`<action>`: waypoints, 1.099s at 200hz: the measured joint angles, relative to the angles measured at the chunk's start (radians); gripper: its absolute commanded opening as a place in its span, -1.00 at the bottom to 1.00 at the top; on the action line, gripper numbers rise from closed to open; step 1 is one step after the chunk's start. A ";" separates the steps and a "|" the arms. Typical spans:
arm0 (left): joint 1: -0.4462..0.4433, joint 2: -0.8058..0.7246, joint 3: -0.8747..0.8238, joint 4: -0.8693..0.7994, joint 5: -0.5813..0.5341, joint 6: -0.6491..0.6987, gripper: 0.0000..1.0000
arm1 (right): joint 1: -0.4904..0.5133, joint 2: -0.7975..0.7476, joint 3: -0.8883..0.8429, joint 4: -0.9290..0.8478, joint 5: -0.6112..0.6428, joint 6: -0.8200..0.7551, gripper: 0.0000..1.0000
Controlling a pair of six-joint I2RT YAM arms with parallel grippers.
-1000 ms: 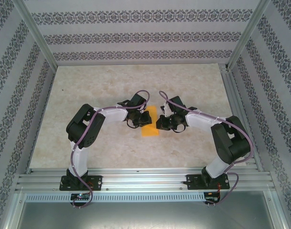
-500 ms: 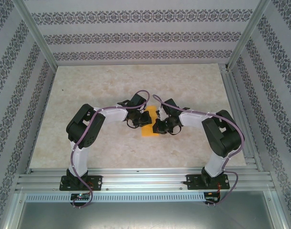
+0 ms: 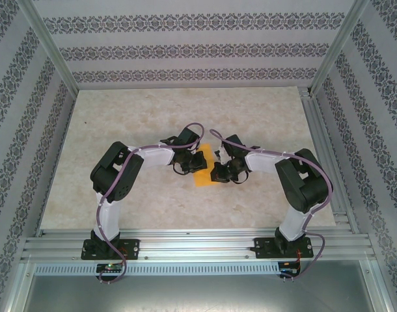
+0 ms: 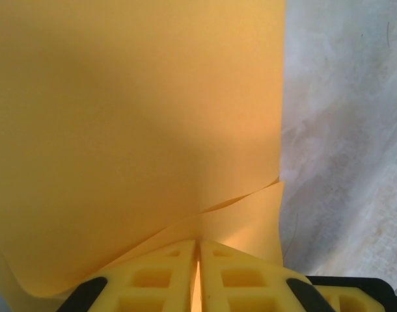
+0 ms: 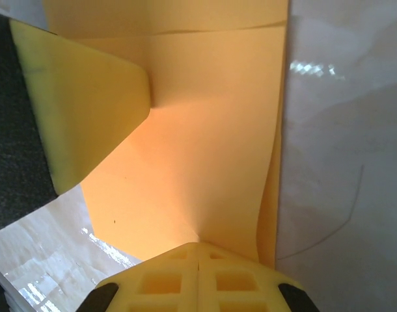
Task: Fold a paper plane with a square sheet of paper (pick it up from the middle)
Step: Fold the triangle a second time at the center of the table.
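The square sheet of paper (image 3: 202,177) is orange-yellow and folded over on itself, lying on the table's middle, with both grippers down at it. My left gripper (image 3: 191,162) is shut on its left side; in the left wrist view the paper (image 4: 133,117) extends from the closed yellow fingertips (image 4: 172,260) in two curved layers. My right gripper (image 3: 215,172) is shut on the right side; in the right wrist view the sheet (image 5: 205,143) fans out from the closed gripper (image 5: 198,246), and a left finger (image 5: 88,104) presses on it at the upper left.
The pale marbled table (image 3: 120,117) lies under both arms. Patterned walls and aluminium posts (image 3: 55,52) close in the sides and back. A metal rail (image 3: 185,244) carries the two arm bases along the near edge.
My right arm has swung left, bringing its gripper closer to the left one, so less of the paper shows between them. The left arm has stayed put.
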 measured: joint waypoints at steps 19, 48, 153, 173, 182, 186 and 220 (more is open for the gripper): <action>0.000 0.001 0.000 0.000 0.000 0.000 -0.73 | -0.012 -0.004 -0.014 0.015 -0.015 0.000 -0.94; 0.000 0.006 0.004 0.003 0.001 0.000 -0.73 | -0.050 -0.005 -0.043 0.057 -0.068 0.008 -0.92; -0.001 0.015 0.009 0.018 0.009 0.000 -0.74 | -0.195 0.111 -0.065 0.139 -0.401 0.057 -0.94; -0.001 0.015 0.010 0.018 0.009 0.000 -0.74 | -0.201 0.113 -0.055 0.120 -0.408 0.057 -0.96; -0.001 0.015 0.010 0.018 0.009 0.000 -0.74 | -0.201 0.107 -0.055 0.117 -0.396 0.057 -0.97; -0.001 0.016 0.010 0.018 0.009 0.000 -0.74 | -0.200 0.103 -0.055 0.116 -0.390 0.057 -0.97; -0.001 0.018 0.014 0.018 0.009 0.000 -0.74 | -0.146 0.048 -0.055 0.088 -0.249 0.043 -0.94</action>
